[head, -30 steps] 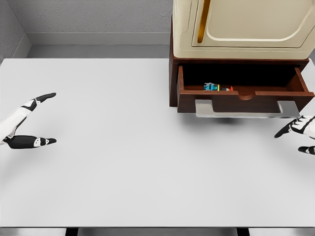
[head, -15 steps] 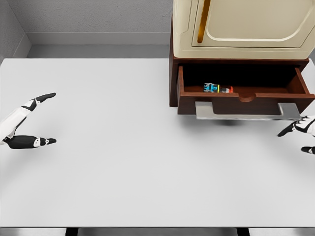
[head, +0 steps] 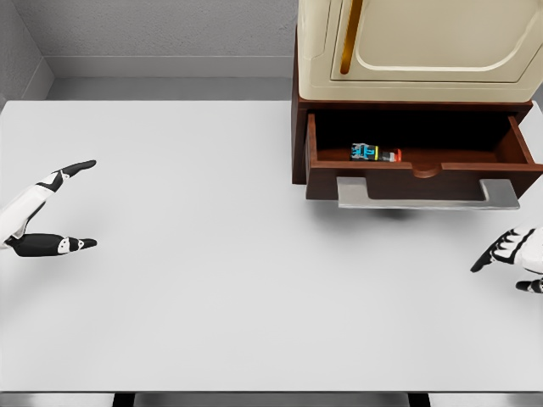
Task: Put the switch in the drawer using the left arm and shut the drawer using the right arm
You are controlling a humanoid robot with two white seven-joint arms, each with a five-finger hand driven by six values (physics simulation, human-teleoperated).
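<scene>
A small switch (head: 374,153) with blue, yellow and red parts lies inside the brown drawer (head: 422,181), which stands pulled out from the cabinet with its grey handle (head: 427,197) facing me. My left hand (head: 53,209) rests at the table's left edge, fingers spread and holding nothing. At the right edge my right hand (head: 509,259) hovers below and right of the handle, fingers relaxed and empty, apart from the drawer.
A cream-coloured appliance (head: 416,42) sits on top of the brown cabinet at the back right. The white table (head: 221,280) stretches between the two hands. A grey wall (head: 161,30) runs behind it.
My right hand has dropped down and away from the drawer handle towards the table's front. The drawer front has slid out slightly. The left hand is still.
</scene>
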